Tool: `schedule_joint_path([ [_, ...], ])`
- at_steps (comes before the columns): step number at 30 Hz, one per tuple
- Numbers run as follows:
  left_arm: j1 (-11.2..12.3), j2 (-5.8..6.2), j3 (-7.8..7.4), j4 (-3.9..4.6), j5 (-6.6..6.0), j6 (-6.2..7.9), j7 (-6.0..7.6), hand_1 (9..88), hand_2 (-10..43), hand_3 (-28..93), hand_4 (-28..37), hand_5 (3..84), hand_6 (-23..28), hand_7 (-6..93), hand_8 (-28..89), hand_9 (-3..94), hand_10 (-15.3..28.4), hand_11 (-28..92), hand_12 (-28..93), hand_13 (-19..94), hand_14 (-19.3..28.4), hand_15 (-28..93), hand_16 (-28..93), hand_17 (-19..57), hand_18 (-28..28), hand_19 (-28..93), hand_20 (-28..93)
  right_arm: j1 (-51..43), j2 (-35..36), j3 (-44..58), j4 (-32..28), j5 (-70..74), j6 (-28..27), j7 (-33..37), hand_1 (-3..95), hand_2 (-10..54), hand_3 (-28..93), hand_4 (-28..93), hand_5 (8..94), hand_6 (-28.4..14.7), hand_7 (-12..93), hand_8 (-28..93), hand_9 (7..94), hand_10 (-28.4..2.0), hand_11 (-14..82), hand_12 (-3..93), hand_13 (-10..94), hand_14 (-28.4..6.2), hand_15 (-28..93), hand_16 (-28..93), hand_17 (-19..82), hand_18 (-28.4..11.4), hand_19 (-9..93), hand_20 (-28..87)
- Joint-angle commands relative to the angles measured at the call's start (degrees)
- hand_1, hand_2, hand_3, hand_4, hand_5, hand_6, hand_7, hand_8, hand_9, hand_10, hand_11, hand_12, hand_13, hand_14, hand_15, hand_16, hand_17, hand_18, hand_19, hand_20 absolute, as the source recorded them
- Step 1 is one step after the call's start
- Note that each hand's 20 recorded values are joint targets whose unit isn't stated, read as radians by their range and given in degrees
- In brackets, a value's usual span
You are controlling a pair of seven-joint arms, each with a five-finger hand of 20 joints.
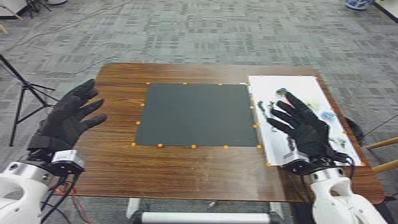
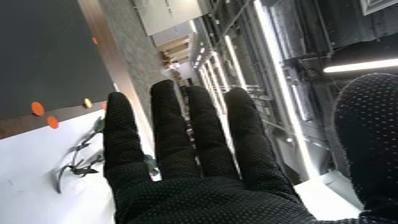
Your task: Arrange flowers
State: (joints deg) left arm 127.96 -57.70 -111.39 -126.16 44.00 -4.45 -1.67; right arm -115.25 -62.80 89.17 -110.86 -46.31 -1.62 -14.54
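In the head view my right hand [image 1: 306, 131] is held over the white board [image 1: 274, 150] on the table's right, its fingers straight and apart with nothing in them. Partly hidden by that hand, small flower pieces lie on the board: dark green stems [image 1: 272, 107] and pale blue blooms [image 1: 328, 115]. My left hand [image 1: 62, 122] is over the table's left edge, fingers extended and empty. Seen from the right wrist, my right hand [image 2: 200, 192] has straight fingers and the thumb held away; beside it a dark leafy stem [image 2: 78, 161] lies on the white surface.
A dark square mat [image 1: 195, 115] with orange dots around its border lies in the middle of the brown table [image 1: 178, 172]. A black tripod [image 1: 28, 86] stands on the floor at the left, and a wooden chair [image 1: 384, 144] is at the right.
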Motion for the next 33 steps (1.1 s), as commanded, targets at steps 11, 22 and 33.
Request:
schedule_joint_path([
  [11, -2.6, 1.67, 0.45, 0.33, 0.5, 1.09, 0.82, 29.2, -9.5, 62, -28.3, 14.6, -1.0, 21.1, -10, 10.4, 6.7, 17, 25, 3, 10.3, 40, -4, -10.8, 19.8, 38, 8, -0.2, 1.1, 0.8, -1.0, -3.3, 2.0, 1.0, 16.8, -6.2, 84, -28, 32.0, -3.5, 14, -8, 34.5, -11.2, 7.4, 22.5, 26, -11.7, 24, 23, 8, -22.1, 39, 17],
  [22, -0.6, 0.4, -0.18, 0.02, 0.13, 0.94, 0.31, 29.1, -9.5, 63, -28.3, 15.0, -1.0, 21.1, -10, 10.8, 6.7, 18, 24, 4, 10.2, 40, -4, -11.1, 20.1, 38, 8, 2.8, 15.4, -6.2, -5.8, -60.7, 34.2, 26.1, 22.7, -9.3, 83, -28, 41.1, -3.2, 22, -13, 47.5, -11.0, 21.9, 21.0, 42, -9.5, 45, 18, 14, -21.3, 51, 20],
  [33, 1.9, -0.55, -1.41, -0.85, -0.21, 1.48, 0.71, 28.9, -9.5, 63, -28.3, 14.9, -1.0, 20.9, -10, 10.8, 6.7, 18, 24, 4, 10.3, 40, -4, -11.3, 20.7, 39, 8, -3.8, 19.9, -11.8, -5.7, -87.9, 46.9, 45.2, 26.0, -9.5, 80, -28, 55.7, 0.3, 52, -19, 59.0, -11.6, 60.4, 42.9, 54, -11.5, 78, 35, 23, -17.8, 68, 35],
])
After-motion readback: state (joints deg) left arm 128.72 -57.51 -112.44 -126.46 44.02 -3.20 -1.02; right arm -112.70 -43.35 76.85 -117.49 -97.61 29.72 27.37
